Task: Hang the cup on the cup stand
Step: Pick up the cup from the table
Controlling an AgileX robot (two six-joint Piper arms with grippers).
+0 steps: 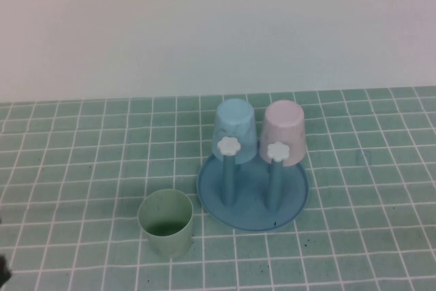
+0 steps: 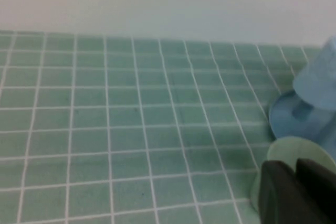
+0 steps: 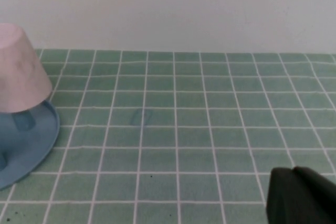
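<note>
While the left gripper (image 2: 296,192) hangs near the cup (image 1: 165,222), its fingers too unclear to call, the right gripper (image 3: 302,195) sits closed, parked right. Reach is underway; next, grasp the upright cup left of the cup stand (image 1: 253,189).

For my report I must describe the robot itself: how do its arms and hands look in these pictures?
Very little shows. The left hand and the right hand each appear as blocky, matte black finger parts in their own wrist view. No cables, markings or arm links are visible. The high view shows only a dark sliver at its lower left edge.
</note>
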